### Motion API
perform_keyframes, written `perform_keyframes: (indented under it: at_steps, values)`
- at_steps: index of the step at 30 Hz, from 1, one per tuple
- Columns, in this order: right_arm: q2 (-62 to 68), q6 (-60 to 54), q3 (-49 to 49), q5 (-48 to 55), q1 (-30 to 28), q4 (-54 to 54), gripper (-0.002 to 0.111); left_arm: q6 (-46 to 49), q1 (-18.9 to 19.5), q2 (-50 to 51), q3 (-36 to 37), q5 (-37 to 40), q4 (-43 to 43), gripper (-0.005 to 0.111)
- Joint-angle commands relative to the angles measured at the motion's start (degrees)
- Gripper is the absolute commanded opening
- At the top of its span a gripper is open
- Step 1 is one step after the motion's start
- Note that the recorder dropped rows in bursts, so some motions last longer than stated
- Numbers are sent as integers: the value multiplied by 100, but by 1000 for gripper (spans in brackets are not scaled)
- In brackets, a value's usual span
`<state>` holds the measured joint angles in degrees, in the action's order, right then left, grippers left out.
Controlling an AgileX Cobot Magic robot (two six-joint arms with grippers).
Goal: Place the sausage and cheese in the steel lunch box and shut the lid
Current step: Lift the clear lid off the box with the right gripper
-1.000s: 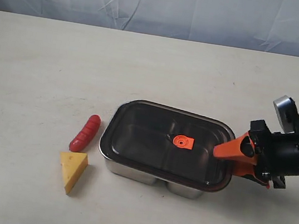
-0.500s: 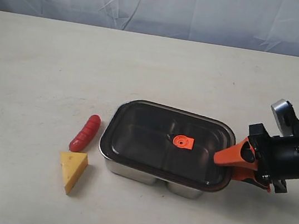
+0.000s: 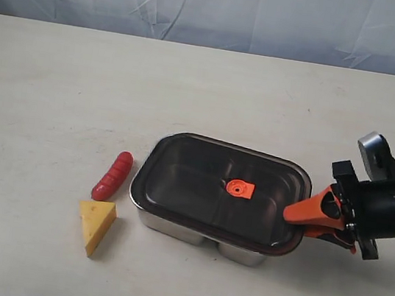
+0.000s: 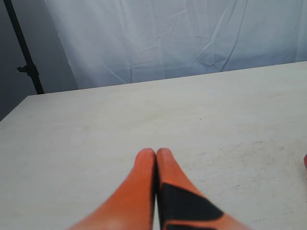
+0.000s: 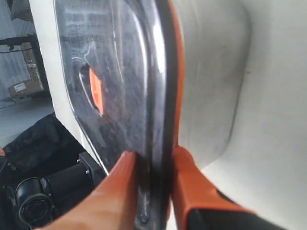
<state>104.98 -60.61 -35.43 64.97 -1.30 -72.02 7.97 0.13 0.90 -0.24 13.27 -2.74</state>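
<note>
The steel lunch box sits mid-table with the dark lid lying on top, its orange valve tab near the centre. My right gripper is shut on the lid's right edge; in the right wrist view its orange fingers pinch the lid's rim. The red sausage and the yellow cheese lie on the table to the left of the box. My left gripper is shut on nothing above bare table and does not show in the exterior view.
A pale wooden table carries everything. A white cloth backdrop hangs behind its far edge. A dark stand shows beside the backdrop in the left wrist view.
My right gripper has closed on the lid's edge. The lid's right side has stayed at the same height over the box.
</note>
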Motion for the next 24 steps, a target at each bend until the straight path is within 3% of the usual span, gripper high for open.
perform_keyframes:
  at_steps: [1,24]
  values:
    - [-289,59,29,162,4,146,-1,-32,32,-30,24,-7,-22,0]
    - [-1776,-380,-161,363,4,-314,-1,-32,32,-30,24,-18,-23,0]
